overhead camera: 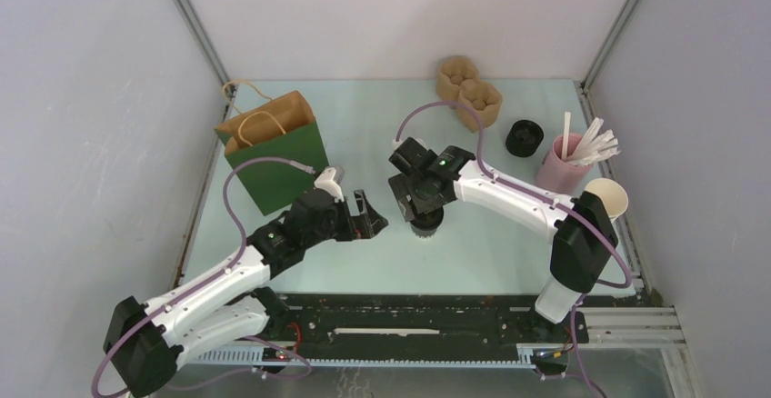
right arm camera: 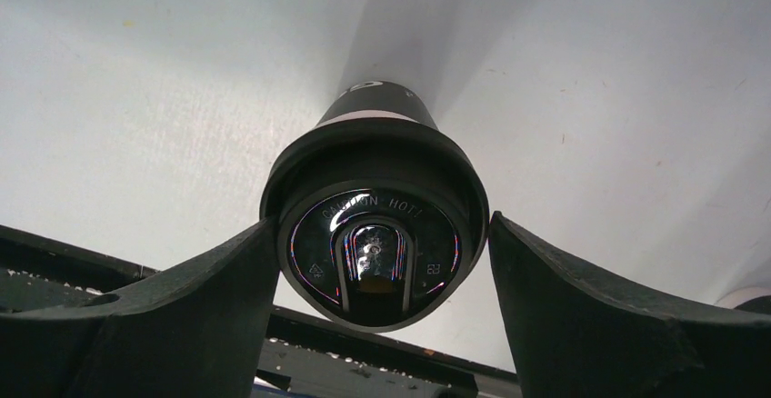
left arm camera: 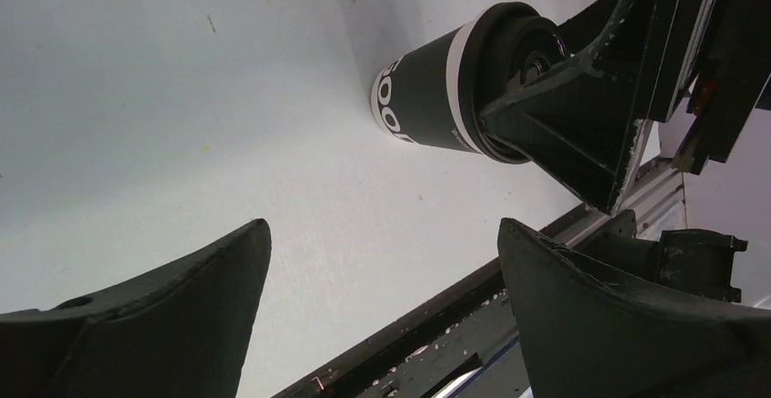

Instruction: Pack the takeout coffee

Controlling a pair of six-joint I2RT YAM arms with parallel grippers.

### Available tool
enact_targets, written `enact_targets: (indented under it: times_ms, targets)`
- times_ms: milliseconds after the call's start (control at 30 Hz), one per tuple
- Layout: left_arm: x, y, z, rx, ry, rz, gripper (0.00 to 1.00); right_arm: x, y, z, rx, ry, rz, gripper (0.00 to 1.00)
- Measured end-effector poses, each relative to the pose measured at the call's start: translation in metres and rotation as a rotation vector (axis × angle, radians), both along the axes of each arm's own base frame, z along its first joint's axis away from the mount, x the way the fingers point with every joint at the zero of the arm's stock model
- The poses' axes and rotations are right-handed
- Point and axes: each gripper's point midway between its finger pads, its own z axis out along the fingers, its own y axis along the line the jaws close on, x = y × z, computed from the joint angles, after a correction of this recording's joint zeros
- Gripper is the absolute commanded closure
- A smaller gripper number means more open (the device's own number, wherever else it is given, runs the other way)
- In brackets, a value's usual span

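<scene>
Coffee [left arm camera: 427, 98] upright, axis vertical, glossy round plastic lid [right arm camera: 373, 234] up, matte paper wall. Right jaws astride lid, grip unclear; left jaws released.

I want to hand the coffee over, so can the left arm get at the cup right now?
Probably yes, low on its wall. The left claw is open and faces the coffee cup across bare table, nothing between. But the right claw straddles the lid, so the top is taken.
</scene>
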Motion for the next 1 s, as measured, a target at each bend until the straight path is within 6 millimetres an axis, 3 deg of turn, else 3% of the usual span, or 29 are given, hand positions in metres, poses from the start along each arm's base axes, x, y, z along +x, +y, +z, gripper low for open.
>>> enact_targets:
  times_ms: [633, 767, 1000]
  targets:
    - [0.002, -0.004, -0.002, -0.009, 0.010, -0.001, 0.01, -0.010, -0.009, 0.012, -0.033, 0.039, -0.007, 0.12]
    - [0.001, -0.006, -0.003, -0.017, 0.026, -0.006, 0.05, -0.009, -0.008, 0.015, -0.028, 0.035, -0.006, 0.14]
    - [0.017, -0.019, 0.013, -0.208, 0.084, 0.019, 0.12, -0.009, -0.006, 0.015, -0.027, 0.033, 0.002, 0.15]
